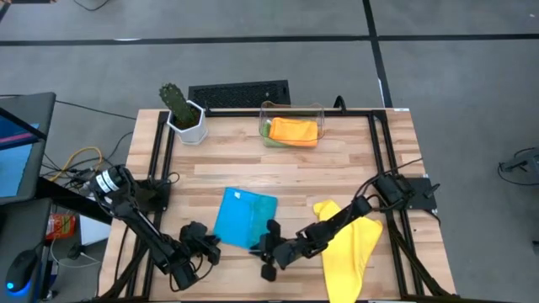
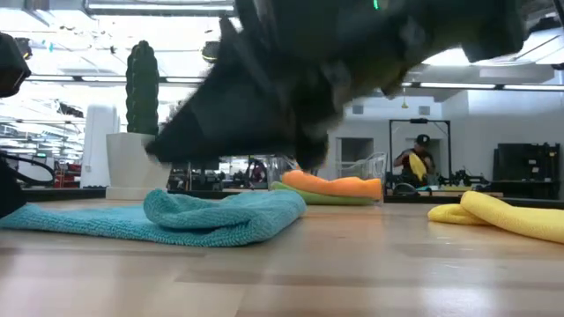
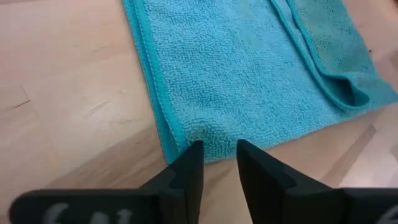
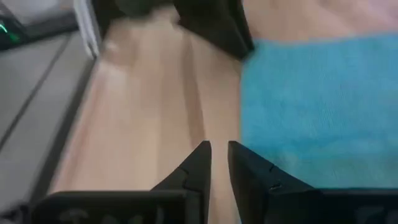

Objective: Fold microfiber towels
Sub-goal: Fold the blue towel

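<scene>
Two arms low at the near edge of the table [image 1: 354, 160], both working the blue towel [image 1: 244, 217].

Left gripper [image 3: 217, 152]: my wrist view shows the fingertips standing just apart, a narrow gap between them, nothing pinched. They point at the hemmed corner of the blue towel [image 3: 249, 68], tips right at its edge. Cannot tell whether they touch the cloth. Judgement: I am lined up on this corner because a corner gives the cleanest purchase for the next fold.

Right gripper [image 4: 219, 155]: fingers likewise slightly parted, empty, hovering over bare wood just beside the towel's other edge [image 4: 317, 99]. Judgement: stationed there to pin or lift the opposite side so the cloth does not drag.

Blue towel state: lies near the table's front middle, already doubled. One layer lies over another with a rolled fold showing in the left wrist view, and the low view shows a soft ridge [image 2: 220, 216]. Probably partway through folding.

Other cloths: yellow towel [image 1: 349, 244] lies loose and crumpled to the right, under the right arm, not yet folded. Orange towel [image 1: 295, 130] sits folded on the green towel [image 1: 266, 130] in the clear bin [image 1: 320, 109] at the far side, likely finished.

Cactus pot [image 1: 185, 118] stands at the far left, well clear.
</scene>
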